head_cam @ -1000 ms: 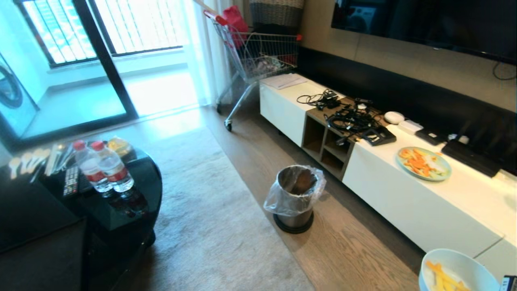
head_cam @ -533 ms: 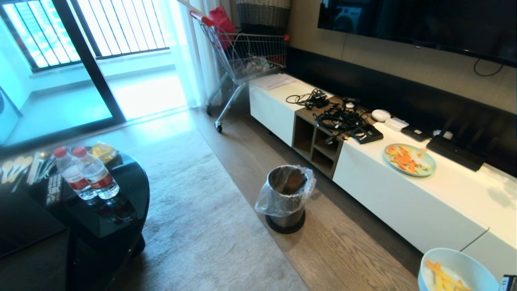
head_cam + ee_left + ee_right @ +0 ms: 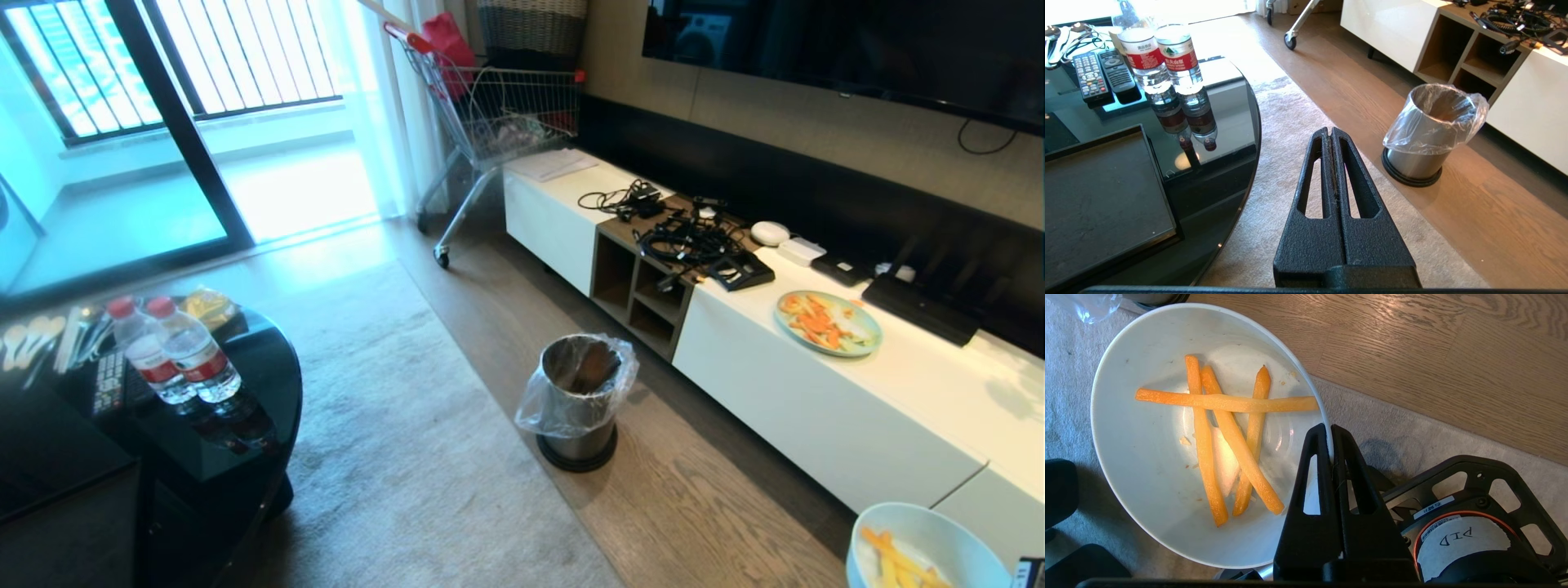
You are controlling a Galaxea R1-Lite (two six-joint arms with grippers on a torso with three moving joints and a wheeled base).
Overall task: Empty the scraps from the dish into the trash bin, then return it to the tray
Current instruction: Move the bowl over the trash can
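Right pincer (image 3: 1329,435): fingers pressed together on the rim of the dish (image 3: 1147,465), one finger inside the wall and one outside, so the dish is held by its near edge. Dish is carried in the air over the boundary of grey rug (image 3: 424,457) and wooden floor (image 3: 702,506); in the head view it sits at the lower right corner of the frame, close to the robot. Scraps (image 3: 1224,433): four thin orange sticks lying in the dish, three roughly parallel and one laid across them, plus a few crumbs on the white inside. Left pincer (image 3: 1331,132): fingers fully together, holding nothing, hanging over the rug between the round glossy black desk (image 3: 1224,102) and the trash bin (image 3: 1429,134). Trash bin stands upright on the wooden floor at the rug's edge, clear bag folded over its rim, well apart from the dish and ahead of it. Tray (image 3: 1098,196) lies on the black desk at the robot's left, nothing on its visible surface. Beyond the tray on the same desk: two water bottles (image 3: 1163,53) standing side by side and touching, and two remote controls (image 3: 1102,75) beside them. Long white cabinet (image 3: 816,408) runs along the wall at right, carrying a pale-green plate (image 3: 828,322) with orange food and a tangle of black cables (image 3: 686,241). Shopping cart (image 3: 506,106) stands at the cabinet's far end.
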